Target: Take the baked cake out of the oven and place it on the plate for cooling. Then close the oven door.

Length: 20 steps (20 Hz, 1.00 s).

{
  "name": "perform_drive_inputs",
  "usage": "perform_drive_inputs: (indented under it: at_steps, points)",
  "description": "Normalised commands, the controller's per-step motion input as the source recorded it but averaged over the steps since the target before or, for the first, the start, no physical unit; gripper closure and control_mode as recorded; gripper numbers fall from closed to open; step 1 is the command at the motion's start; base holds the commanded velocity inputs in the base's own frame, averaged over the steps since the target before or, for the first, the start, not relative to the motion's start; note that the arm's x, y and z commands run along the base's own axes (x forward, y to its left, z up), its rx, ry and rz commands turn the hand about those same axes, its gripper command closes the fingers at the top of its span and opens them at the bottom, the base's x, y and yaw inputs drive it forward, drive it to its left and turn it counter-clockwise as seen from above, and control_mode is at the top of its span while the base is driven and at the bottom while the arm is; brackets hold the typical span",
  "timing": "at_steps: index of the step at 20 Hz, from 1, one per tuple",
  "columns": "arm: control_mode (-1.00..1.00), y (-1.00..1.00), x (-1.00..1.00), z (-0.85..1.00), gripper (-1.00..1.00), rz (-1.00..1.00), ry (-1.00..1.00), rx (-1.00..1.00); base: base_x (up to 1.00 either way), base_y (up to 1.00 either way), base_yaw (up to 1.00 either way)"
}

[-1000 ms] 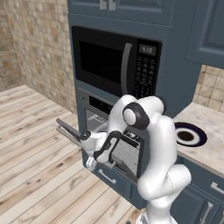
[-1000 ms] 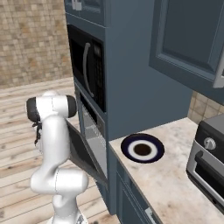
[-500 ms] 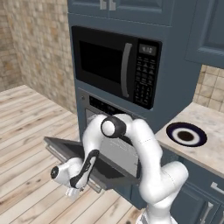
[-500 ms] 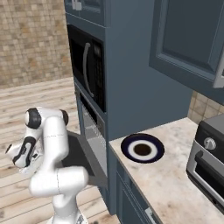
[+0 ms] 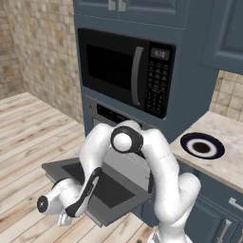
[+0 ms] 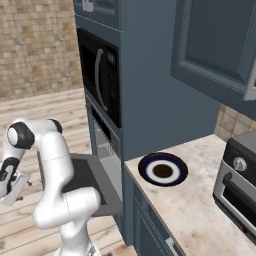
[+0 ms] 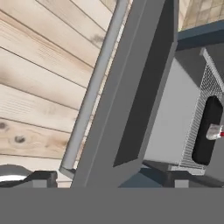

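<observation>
The oven stands under the microwave, and its door lies flat, fully dropped. My gripper hangs low, just off the door's front edge at its left corner, also seen at the left edge in the right base view. In the hand view the gripper is open, with the silver bar handle and the door's edge between the spread fingertips. Deep inside the oven, the tiny pale cake sits on a black tray on the wire rack. The plate lies on the counter, bare.
A black microwave is built in above the oven. A toaster oven stands on the counter right of the plate. My arm's elbow arches over the open door. Wooden floor spreads to the left.
The oven door has swung from partly open down to flat. My hand went down and outward with its handle, ending low by the door's front edge.
</observation>
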Motion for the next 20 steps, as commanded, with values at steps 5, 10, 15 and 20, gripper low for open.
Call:
perform_drive_inputs:
  at_steps: [5,10,15,20]
  points:
    - [-1.0,-0.45,0.05,1.0,-1.0,0.04,0.01,0.16,0.0,0.0,0.0]
    - [-1.0,-0.98,0.22,1.0,-1.0,0.0,0.0,0.02,0.0,0.0,0.0]
    - [-1.0,-1.0,0.58,0.9,-1.0,-0.02,0.11,0.0,0.0,0.0,0.0]
    - [-1.0,-0.92,0.76,0.16,-1.0,-0.07,0.25,-0.04,0.0,0.0,0.0]
